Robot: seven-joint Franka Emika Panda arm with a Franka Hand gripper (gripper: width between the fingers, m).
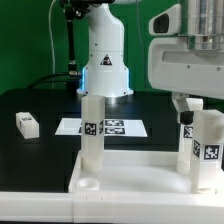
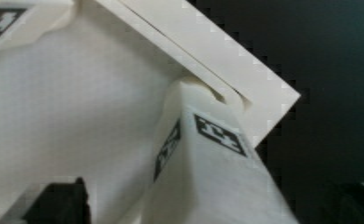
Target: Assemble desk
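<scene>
The white rimmed tabletop (image 1: 130,161) lies at the front, underside up. One white leg (image 1: 93,130) stands upright in its corner socket on the exterior view's left. A second tagged leg (image 1: 207,150) stands upright at the corner on the exterior view's right. My gripper (image 1: 195,112) hangs over the top of this leg. In the wrist view the leg (image 2: 223,165) runs up between my jaws beside the tabletop's rim (image 2: 214,62). One dark fingertip (image 2: 58,200) stands apart from the leg with a strip of tabletop between. My gripper (image 2: 214,205) is open around the leg.
A third white leg (image 1: 27,124) lies loose on the black table at the exterior view's left. The marker board (image 1: 125,128) lies behind the tabletop. The arm's white base (image 1: 105,65) stands at the back middle.
</scene>
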